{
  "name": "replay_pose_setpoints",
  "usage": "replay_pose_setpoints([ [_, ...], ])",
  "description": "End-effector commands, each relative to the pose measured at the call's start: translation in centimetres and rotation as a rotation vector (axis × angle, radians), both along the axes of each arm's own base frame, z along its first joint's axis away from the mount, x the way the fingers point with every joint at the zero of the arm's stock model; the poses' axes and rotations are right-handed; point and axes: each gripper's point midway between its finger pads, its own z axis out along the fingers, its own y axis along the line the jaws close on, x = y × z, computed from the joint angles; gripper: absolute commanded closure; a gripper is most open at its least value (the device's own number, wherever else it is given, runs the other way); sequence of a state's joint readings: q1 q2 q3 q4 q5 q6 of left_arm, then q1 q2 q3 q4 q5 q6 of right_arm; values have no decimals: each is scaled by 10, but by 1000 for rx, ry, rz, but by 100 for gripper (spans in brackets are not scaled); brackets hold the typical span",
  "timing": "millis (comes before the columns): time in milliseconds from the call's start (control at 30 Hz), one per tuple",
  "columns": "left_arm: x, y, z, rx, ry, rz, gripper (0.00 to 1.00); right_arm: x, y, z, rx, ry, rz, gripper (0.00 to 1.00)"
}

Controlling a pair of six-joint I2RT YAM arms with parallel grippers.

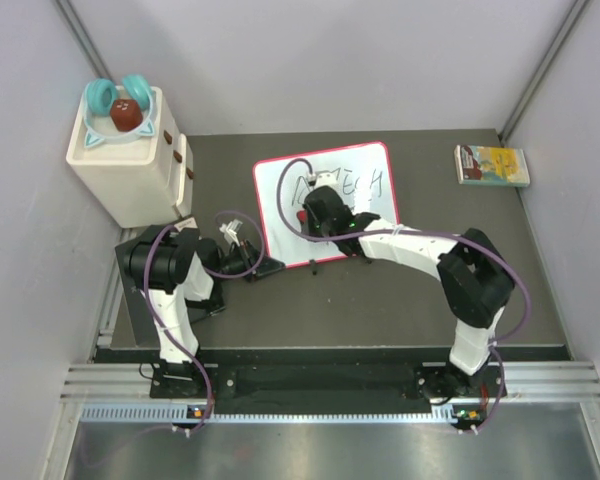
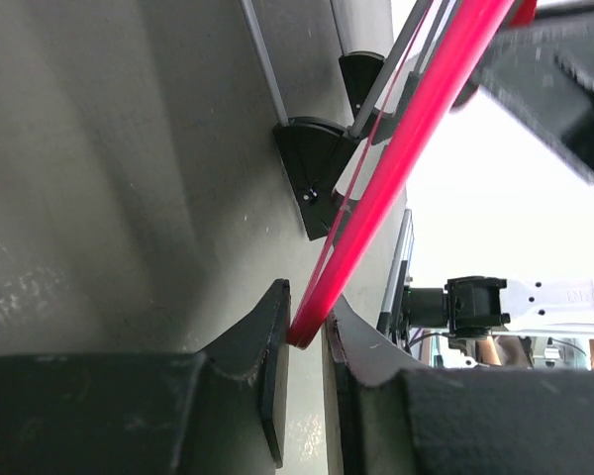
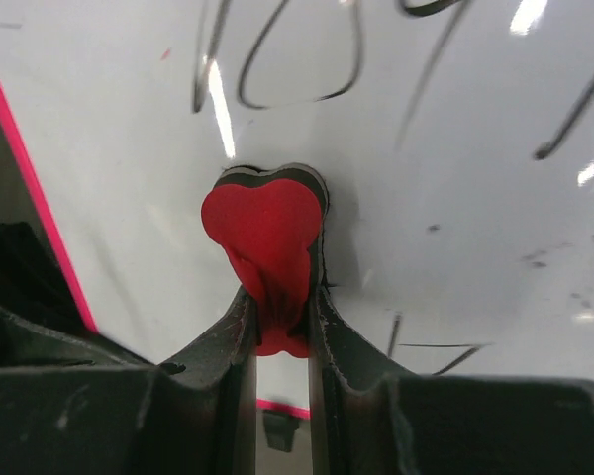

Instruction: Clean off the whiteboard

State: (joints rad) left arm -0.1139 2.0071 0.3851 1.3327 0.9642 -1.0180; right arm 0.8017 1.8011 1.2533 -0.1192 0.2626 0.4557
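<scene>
Whiteboard (image 1: pixel 277 212) nipped at edge, eraser (image 3: pixel 262 223) on face.
L gripper (image 2: pixel 305 332) pinches red rim (image 2: pixel 413 148); R gripper (image 3: pixel 282 317) clamps the heart-shaped eraser, just below scribbles (image 3: pixel 287 103).

The left end effector (image 2: pixel 305 329) has its two dark fingers (image 2: pixel 262 341) pinched on the thin red rim of the whiteboard (image 2: pixel 398 168). The rim runs diagonally up to the top right. Left of it lies the grey worktop (image 2: pixel 129 178), with one black foot (image 2: pixel 315 173) against the rim and a second foot (image 2: pixel 361 77) beyond. At far right, part of the right arm (image 2: pixel 495 302) shows, black and white.
</scene>
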Motion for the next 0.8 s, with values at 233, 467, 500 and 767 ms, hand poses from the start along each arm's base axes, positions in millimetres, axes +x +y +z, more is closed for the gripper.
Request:
replay_pose_setpoints([
  [233,12,-1,50,-31,-370,6,100,-13,-20,-26,-180,99,-110,100],
  [467,13,-1,49,-32,-366,9,100,-18,-110,-51,-160,158,-334,100],
  [500,13,-1,48,-33,-362,8,100,-20,-117,-50,-164,149,-354,100],
  [767,14,0,49,-33,-363,11,100,-32,-110,-56,-98,128,-314,100],
])
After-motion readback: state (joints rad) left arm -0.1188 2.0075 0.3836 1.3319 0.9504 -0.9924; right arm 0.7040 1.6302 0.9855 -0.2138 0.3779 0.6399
